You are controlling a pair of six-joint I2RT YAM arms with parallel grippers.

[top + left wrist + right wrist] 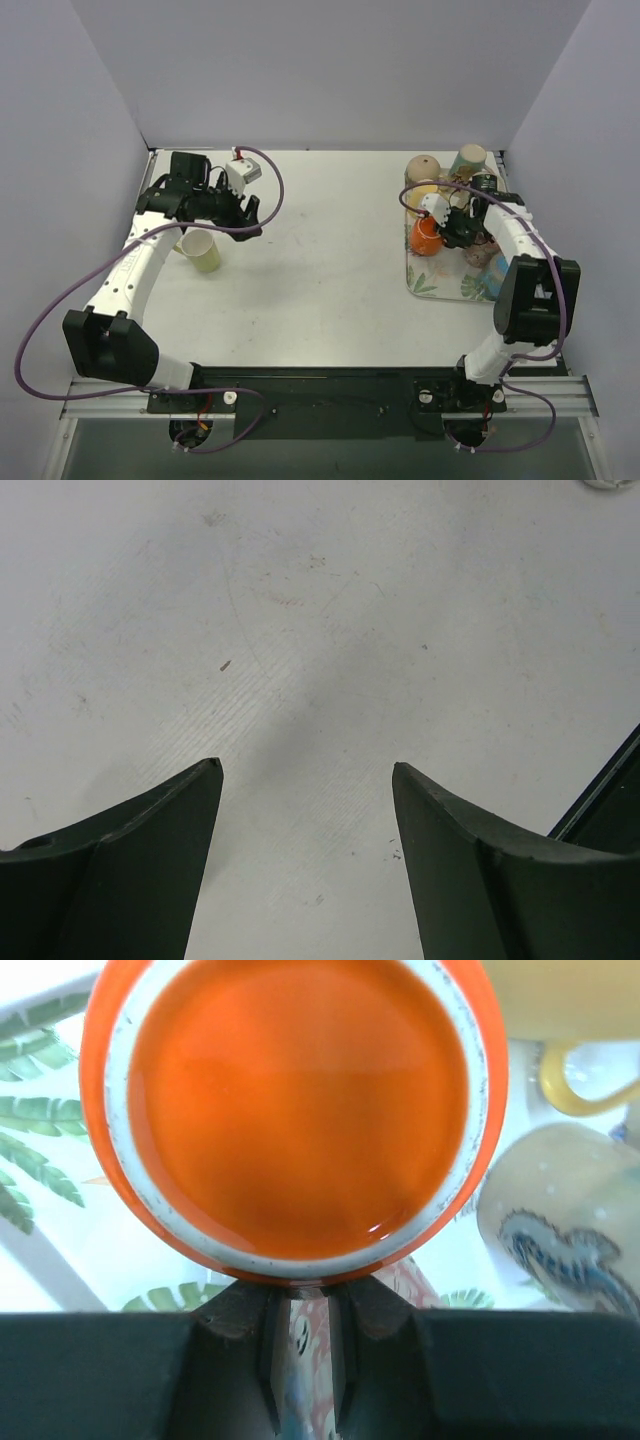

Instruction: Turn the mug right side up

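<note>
Orange mug (425, 238) sits bottom-up on leafy tray (432, 288), far right of worktop (320, 270), crowded by other mugs (424, 166). Right jaws closed tight at its near edge, guessing handle grab for flip, can't tell if they've caught it. Left jaws wide open, parked over worktop, out of way.

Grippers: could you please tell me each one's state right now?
Left gripper: open, holding nothing.
Right gripper: shut at the orange mug; grip cannot be told.

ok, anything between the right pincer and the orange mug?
Nothing visible. The right pincer, shut, sits right at the mug on the tray. A yellow mug and a patterned mug stand close beside it, not between.
</note>
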